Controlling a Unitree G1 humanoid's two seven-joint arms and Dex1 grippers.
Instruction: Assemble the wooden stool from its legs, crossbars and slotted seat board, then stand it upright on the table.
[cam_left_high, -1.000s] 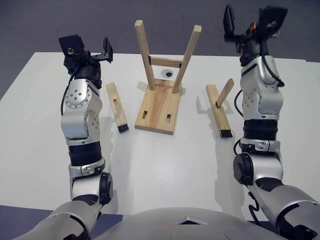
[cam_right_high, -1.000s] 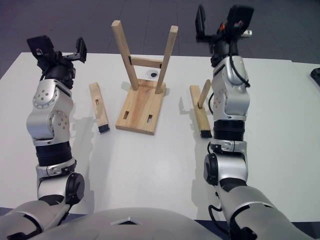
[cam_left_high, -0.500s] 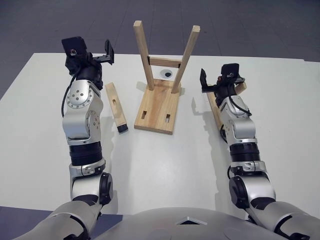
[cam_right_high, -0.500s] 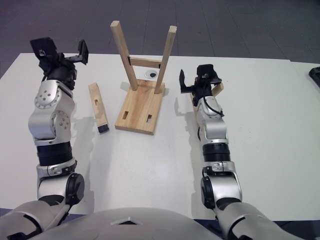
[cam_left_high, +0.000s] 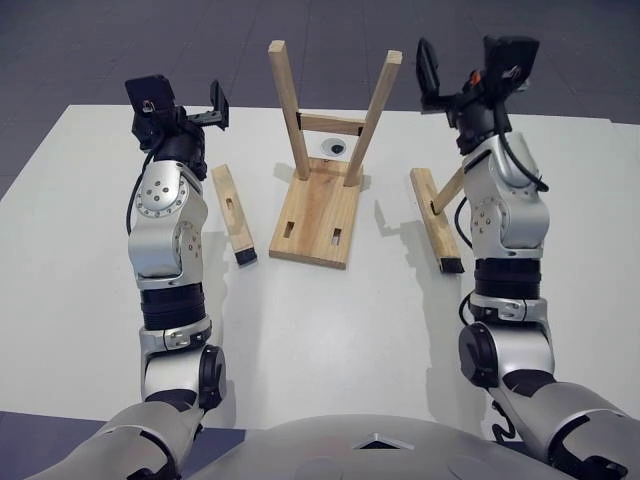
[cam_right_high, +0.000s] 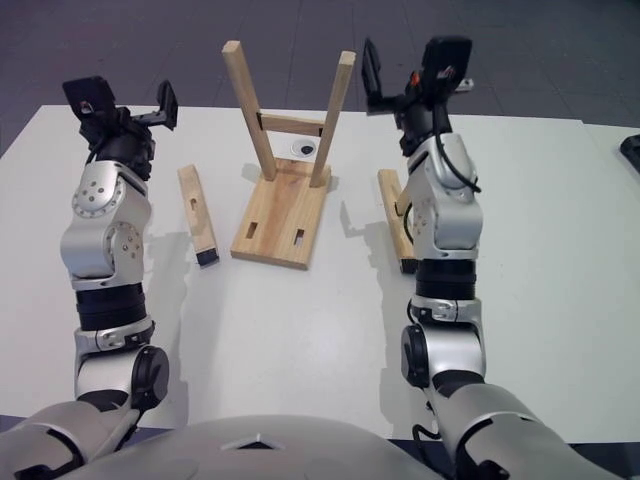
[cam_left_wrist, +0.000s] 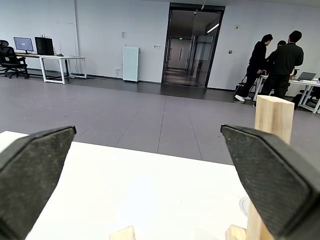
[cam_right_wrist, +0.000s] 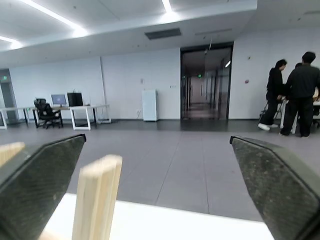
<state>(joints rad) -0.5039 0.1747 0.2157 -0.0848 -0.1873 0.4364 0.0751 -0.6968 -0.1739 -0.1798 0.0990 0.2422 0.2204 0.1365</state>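
Hovering above the white table (cam_left_high: 90, 250), left gripper (cam_left_wrist: 148, 129) and right gripper (cam_right_wrist: 158, 137) both gape wide, empty, flanking the slotted seat board (cam_left_high: 315, 215) with two legs (cam_left_high: 285, 100) standing.

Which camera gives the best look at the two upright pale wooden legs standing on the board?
The left eye view: both upright pale wooden legs show whole, joined by a crossbar. The right eye view shows the same. The wrist views catch leg tops, cropped.
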